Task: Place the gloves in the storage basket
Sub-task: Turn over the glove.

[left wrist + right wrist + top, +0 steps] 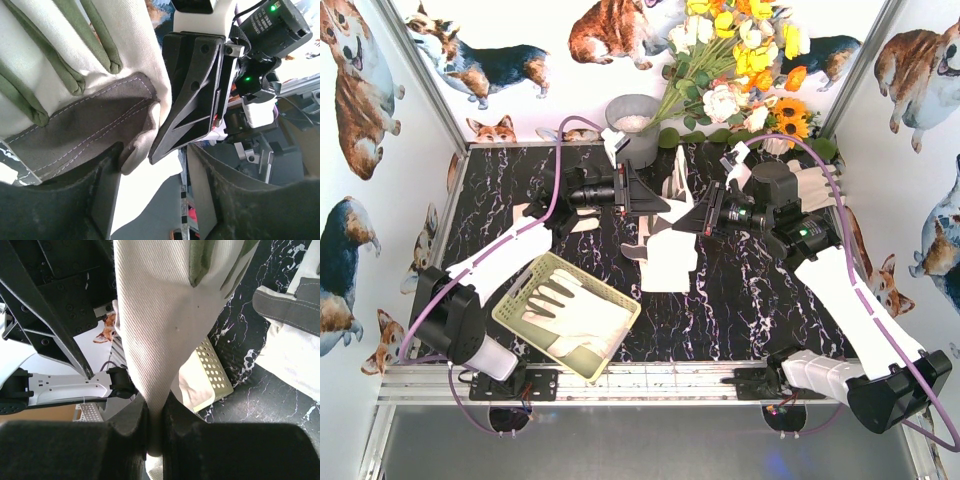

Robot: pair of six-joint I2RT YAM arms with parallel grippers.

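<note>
The right gripper (154,416) is clenched on a cream work glove (160,315), pinching a fold of its fabric between both fingers. The glove hangs over the middle of the black marbled bench (740,300), with green-backed fingers and a grey patch showing in the left wrist view. The left gripper (152,172) faces it from the left with its jaws parted. The glove's edge lies in the gap, apparently loose rather than pinched, though the close view makes that hard to confirm.

The storage basket (520,292) sits at the near left of the bench, left of and nearer than the held glove, with two or so pale gloves (575,312) lying in it. Another glove (817,185) lies at the far right, partly behind the right arm. A grey metal bucket (632,120) stands at the far edge beside artificial flowers (740,50).
</note>
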